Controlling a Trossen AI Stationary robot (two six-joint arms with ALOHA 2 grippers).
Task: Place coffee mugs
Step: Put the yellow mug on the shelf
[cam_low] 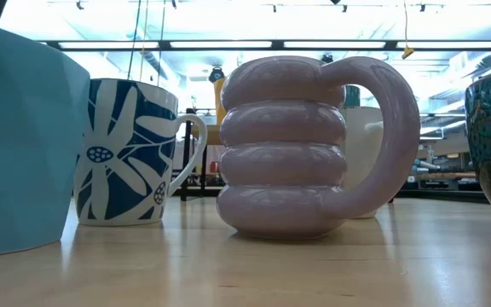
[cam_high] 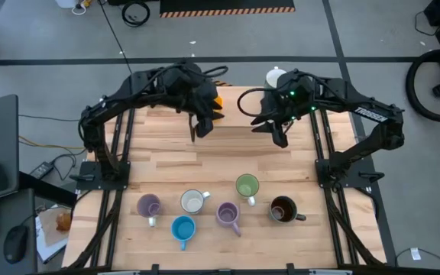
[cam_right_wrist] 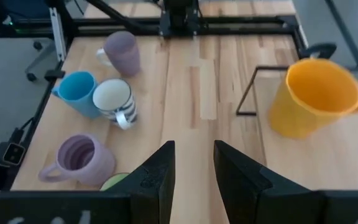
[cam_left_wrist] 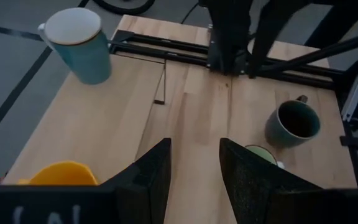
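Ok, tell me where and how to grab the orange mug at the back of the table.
Grip the orange mug by its rim wall, coming from above. It stands upright, mouth open, with its handle toward the far table edge, so one finger can go inside and one outside, away from the handle. The left gripper, open, is nearest. The right gripper is open too.

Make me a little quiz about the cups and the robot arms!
1. True or false: the left gripper holds a cup.
2. How many cups stand in the cluster at the table's near edge?
3. Which cup stands beside the dark brown cup? A) green cup B) orange cup C) blue cup

Key: 1. False; its fingers are open and empty. 2. Six. 3. A.
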